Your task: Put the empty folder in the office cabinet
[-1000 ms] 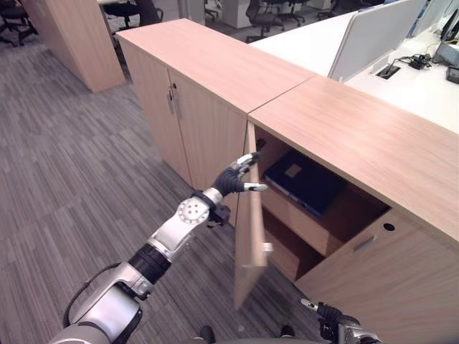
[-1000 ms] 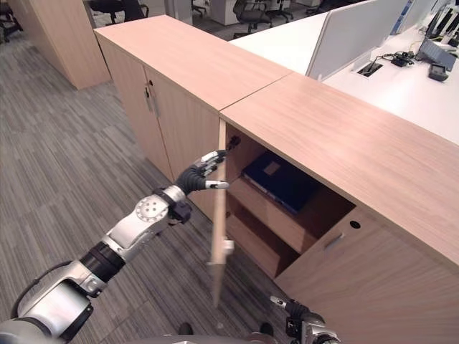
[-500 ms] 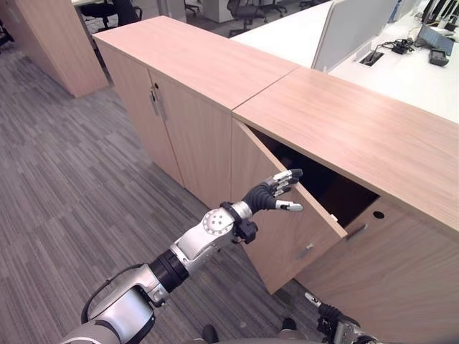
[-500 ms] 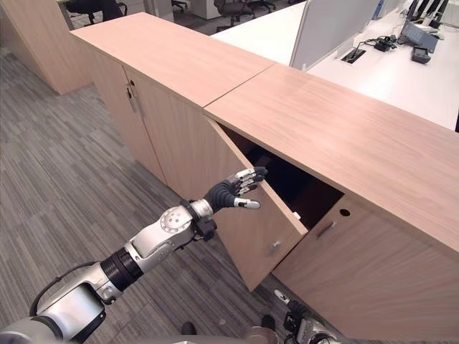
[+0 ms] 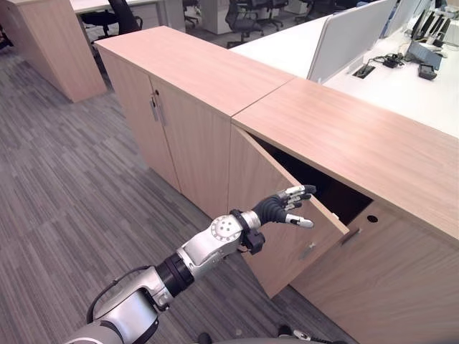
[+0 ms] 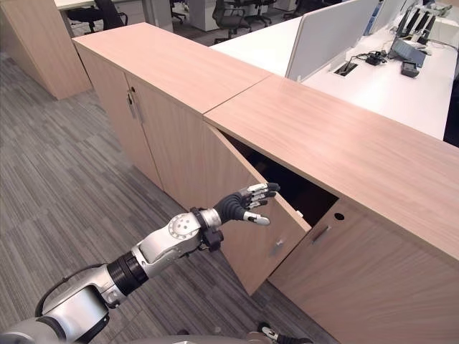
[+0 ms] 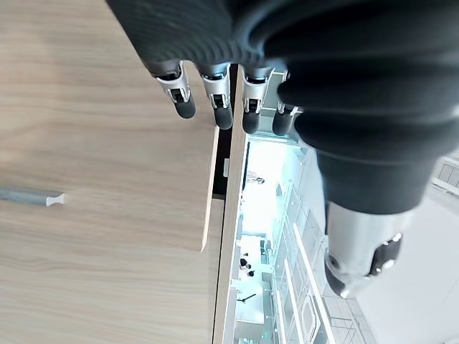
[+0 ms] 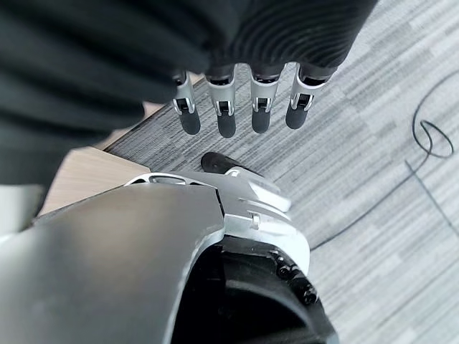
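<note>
Office cabinet door nearly closed under left hand, fingers straight, folder hidden.

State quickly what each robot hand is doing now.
Left hand: open, fingers straight against the cabinet door.
Right hand: open, holding nothing, hanging above the floor.

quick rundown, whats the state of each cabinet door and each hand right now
near cabinet door: ajar, dark gap at its top edge, not latched.
left hand: open, fingers straight, against the door's outer face.
far cabinet doors: both shut.
right-side door: shut.
right hand: open, fingers relaxed, holding nothing, hanging over the carpet.
</note>
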`<state>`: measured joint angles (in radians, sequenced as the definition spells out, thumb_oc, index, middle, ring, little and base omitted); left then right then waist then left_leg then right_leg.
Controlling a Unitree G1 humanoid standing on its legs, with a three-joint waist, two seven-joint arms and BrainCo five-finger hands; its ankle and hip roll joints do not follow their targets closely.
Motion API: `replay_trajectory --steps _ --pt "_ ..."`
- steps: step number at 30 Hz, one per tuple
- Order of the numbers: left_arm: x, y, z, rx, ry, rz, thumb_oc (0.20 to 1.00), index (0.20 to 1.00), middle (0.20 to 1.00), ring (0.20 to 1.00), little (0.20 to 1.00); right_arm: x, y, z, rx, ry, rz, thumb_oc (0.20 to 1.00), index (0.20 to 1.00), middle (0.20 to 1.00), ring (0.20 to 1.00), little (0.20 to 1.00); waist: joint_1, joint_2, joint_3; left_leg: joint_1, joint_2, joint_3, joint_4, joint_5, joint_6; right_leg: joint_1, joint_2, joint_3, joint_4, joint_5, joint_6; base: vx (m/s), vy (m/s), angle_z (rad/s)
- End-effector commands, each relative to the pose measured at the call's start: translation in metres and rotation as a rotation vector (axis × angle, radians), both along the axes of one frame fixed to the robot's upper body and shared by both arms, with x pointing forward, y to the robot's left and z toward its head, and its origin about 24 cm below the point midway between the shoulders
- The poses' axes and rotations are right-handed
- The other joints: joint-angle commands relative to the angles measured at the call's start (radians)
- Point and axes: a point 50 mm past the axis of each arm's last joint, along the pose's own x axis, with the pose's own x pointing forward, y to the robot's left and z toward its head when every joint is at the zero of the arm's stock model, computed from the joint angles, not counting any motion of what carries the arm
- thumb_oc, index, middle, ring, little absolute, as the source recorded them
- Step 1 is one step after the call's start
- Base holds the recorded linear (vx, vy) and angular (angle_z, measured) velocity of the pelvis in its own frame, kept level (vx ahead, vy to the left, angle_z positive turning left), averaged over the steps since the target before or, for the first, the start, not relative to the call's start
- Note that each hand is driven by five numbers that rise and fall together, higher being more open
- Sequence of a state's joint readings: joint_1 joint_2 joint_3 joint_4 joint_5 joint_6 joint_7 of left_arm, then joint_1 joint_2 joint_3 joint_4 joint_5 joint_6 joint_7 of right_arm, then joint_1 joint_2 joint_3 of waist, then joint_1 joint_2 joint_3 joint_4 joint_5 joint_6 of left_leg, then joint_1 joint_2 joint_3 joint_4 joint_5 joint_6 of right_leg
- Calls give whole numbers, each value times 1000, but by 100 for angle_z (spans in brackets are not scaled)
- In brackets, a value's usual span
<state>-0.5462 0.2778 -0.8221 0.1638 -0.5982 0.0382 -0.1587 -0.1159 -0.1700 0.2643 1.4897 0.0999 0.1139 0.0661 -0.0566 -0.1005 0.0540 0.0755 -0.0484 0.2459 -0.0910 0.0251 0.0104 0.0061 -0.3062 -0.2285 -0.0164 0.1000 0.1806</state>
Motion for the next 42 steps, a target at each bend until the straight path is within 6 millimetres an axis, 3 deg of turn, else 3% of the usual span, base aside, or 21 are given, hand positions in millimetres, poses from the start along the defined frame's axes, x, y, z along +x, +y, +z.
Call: replay_trajectory --steps 1,7,14,21,31,35,37,40,42 --pt "-7 -21 11 -31 -51 -71 1000 1000 1000 1000 1000 -16 12 -3 29 68 4 1000 1000 1000 1000 1000 -9 51 31 26 -40 -94 4 -148 54 -2 -33 7 -2 76 66 0 0 0" --pt "-7 -19 13 26 -143 -94 1000 1000 1000 1000 1000 -11 23 -4 61 35 -7 1000 1000 1000 1000 1000 -14 50 29 29 -40 -91 4 -151 54 -3 -33 11 6 72 65 -3 5 -3" --pt "-4 -26 4 167 -232 -166 1000 1000 1000 1000 1000 -14 24 -5 63 33 18 1000 1000 1000 1000 1000 -31 52 28 30 -40 -74 4 -153 53 -13 -28 17 5 73 65 -7 4 -3" --pt "5 -22 8 309 -385 -193 1000 1000 1000 1000 1000 -21 22 -6 65 58 48 1000 1000 1000 1000 1000 -40 58 20 32 -35 -53 4 -155 50 -20 -19 25 -8 73 65 -10 8 -9" --pt "31 -4 -11 527 -489 -37 1000 1000 1000 1000 1000 -17 29 -6 82 34 41 1000 1000 1000 1000 1000 -49 49 30 19 -23 -8 4 -143 44 -52 -2 47 -27 104 64 -30 -8 -13" --pt "50 4 -22 664 -545 89 1000 1000 1000 1000 1000 -14 34 -7 80 -8 17 1000 1000 1000 1000 1000 -63 53 47 6 -7 38 4 -135 39 -84 -2 -31 -2 107 58 -75 -23 -33" --pt "60 8 -21 731 -593 146 1000 1000 1000 1000 1000 -10 35 -6 82 -35 18 1000 1000 1000 1000 1000 -67 63 62 -5 17 72 4 -122 35 -97 -4 -85 58 64 39 -92 -28 -63" --pt "77 19 -16 800 -631 249 1000 1000 1000 1000 1000 -8 37 -6 83 -65 28 1000 1000 1000 1000 1000 -71 81 71 -4 54 118 4 -119 28 -96 3 -124 179 -47 13 -65 -25 -76" --pt "87 28 -9 825 -649 311 1000 1000 1000 1000 1000 -7 38 -6 85 -77 36 1000 1000 1000 1000 1000 -74 81 63 -8 66 152 4 -113 27 -87 5 -142 221 -83 1 -42 -86 -65"
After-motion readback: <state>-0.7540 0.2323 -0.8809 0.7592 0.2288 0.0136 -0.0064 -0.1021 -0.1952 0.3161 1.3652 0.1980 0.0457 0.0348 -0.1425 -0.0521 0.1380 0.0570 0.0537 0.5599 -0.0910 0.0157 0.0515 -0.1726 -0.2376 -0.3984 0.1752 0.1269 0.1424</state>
